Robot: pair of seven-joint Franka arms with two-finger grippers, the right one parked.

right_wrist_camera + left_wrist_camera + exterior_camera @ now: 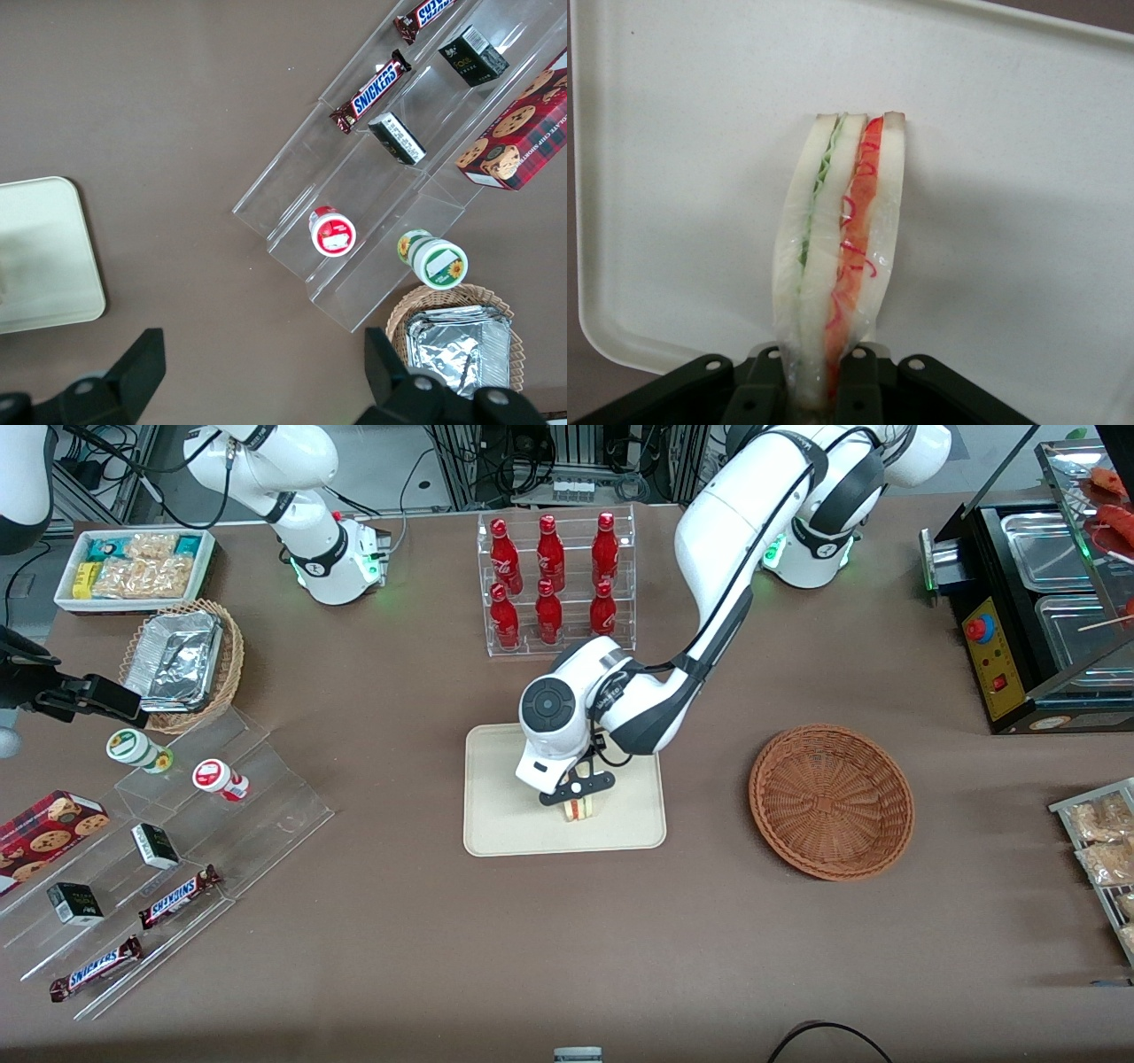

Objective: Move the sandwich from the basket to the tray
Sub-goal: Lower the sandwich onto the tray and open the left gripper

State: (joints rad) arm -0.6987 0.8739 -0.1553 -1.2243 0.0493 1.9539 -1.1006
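The left arm's gripper (578,801) is over the cream-beige tray (505,824) and is shut on the sandwich (578,810). In the left wrist view the sandwich (837,239) is a pale bread wedge with green and red-orange filling, pinched between the black fingers (762,385) and held on or just above the tray (1010,177). The reddish-brown wicker basket (831,802) stands empty on the table beside the tray, toward the working arm's end. A corner of the tray also shows in the right wrist view (44,257).
A clear rack of red bottles (554,580) stands farther from the front camera than the tray. Clear stepped shelves (177,841) with snack bars and cups, a tan basket with foil containers (182,664) and a white box of snacks (133,567) lie toward the parked arm's end. A black food warmer (1036,611) stands at the working arm's end.
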